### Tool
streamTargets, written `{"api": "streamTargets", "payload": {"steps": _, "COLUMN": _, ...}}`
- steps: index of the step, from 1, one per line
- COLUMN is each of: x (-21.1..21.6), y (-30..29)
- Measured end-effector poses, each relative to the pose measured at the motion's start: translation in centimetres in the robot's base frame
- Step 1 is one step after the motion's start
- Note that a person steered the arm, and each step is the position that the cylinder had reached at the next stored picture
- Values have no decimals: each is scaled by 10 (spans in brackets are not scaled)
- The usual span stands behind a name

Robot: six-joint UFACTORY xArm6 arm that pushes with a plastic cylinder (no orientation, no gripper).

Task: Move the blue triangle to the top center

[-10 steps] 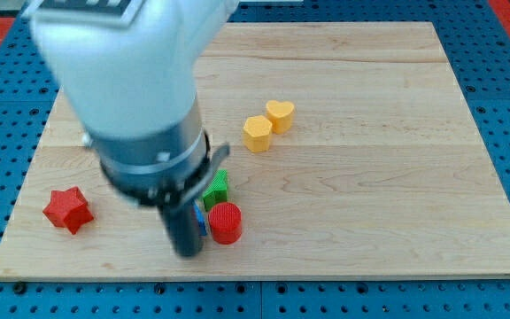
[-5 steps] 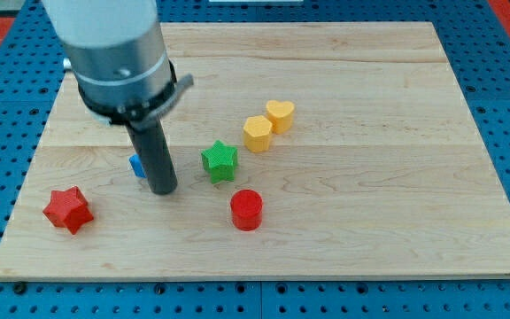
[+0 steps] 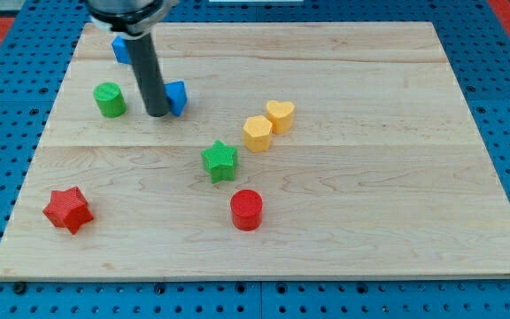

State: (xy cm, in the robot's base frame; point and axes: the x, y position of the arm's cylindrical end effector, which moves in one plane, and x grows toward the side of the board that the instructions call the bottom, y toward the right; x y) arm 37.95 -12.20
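Note:
The blue triangle (image 3: 176, 96) lies on the wooden board (image 3: 343, 204) at the upper left, touching the right side of my rod. My tip (image 3: 158, 114) rests on the board just left of and slightly below the triangle. A second blue block (image 3: 120, 50) sits behind the rod near the board's top left edge, partly hidden. A green cylinder (image 3: 109, 99) stands to the left of my tip.
A green star (image 3: 220, 160) sits mid-board. A yellow hexagon (image 3: 257, 133) and a yellow heart (image 3: 280, 115) touch each other to the right of the triangle. A red cylinder (image 3: 246, 210) is lower centre. A red star (image 3: 67, 209) is at the lower left.
My rod moved up the board from the lower middle, with the blue triangle beside it. The triangle now lies on the rod's right. The green cylinder and second blue block came into sight.

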Motion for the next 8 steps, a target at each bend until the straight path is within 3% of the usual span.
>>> {"api": "streamTargets", "payload": {"steps": 1, "x": -65, "y": 0}}
{"api": "streamTargets", "payload": {"steps": 2, "x": -88, "y": 0}}
{"api": "streamTargets", "payload": {"steps": 5, "x": -79, "y": 5}}
{"api": "streamTargets", "payload": {"steps": 6, "x": -69, "y": 34}}
{"api": "streamTargets", "payload": {"steps": 8, "x": -102, "y": 95}}
